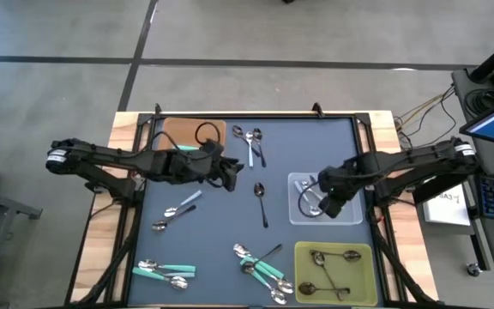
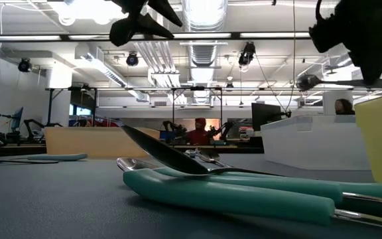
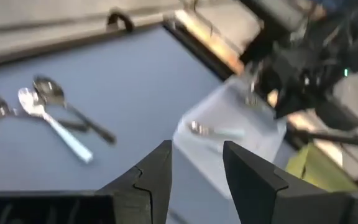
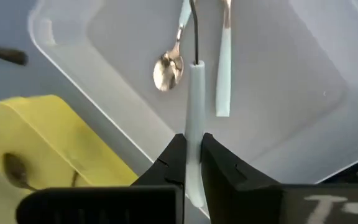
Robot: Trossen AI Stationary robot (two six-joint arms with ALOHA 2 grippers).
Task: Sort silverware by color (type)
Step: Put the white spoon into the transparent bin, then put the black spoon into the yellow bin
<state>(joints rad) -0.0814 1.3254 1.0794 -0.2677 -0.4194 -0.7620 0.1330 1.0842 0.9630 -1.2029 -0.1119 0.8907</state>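
1. Left gripper (image 1: 232, 176) reaching in from the left edge over the far-left part of the counter (image 1: 221, 223), arm nearly level and pointing right; fingers (image 3: 157, 177) spread apart with nothing between them.
2. Right gripper (image 1: 322, 204) reaching in from the right edge, wrist bent down over the clear tray (image 1: 297, 182) on the right side; fingers (image 4: 169, 165) pressed together on the handle of a light-blue spoon (image 4: 196, 124) that is held about level above the tray floor.
3. Inside the clear tray, two more light-blue spoons (image 4: 222, 68) lying just beside the held one.
4. Yellow tray (image 1: 303, 279) at the near right, just nearer than the clear tray, holding dark-handled spoons (image 1: 337, 256).
5. Brown tray (image 1: 171, 130) at the far-left corner, beside the left arm; contents cannot be told.
6. Loose spoons on the counter: a small group at the far middle (image 1: 249, 142), a single dark one at the centre (image 1: 262, 202), a pair left of centre (image 1: 177, 210), teal-handled ones at the near left (image 1: 165, 273) and a mixed pile at the near middle (image 1: 260, 262).
7. Open counter between the two grippers, broken only by the single centre spoon; more bare surface between the left pair and the near pile.
8. Black frame rail running along the counter's edges, with wooden border outside it.
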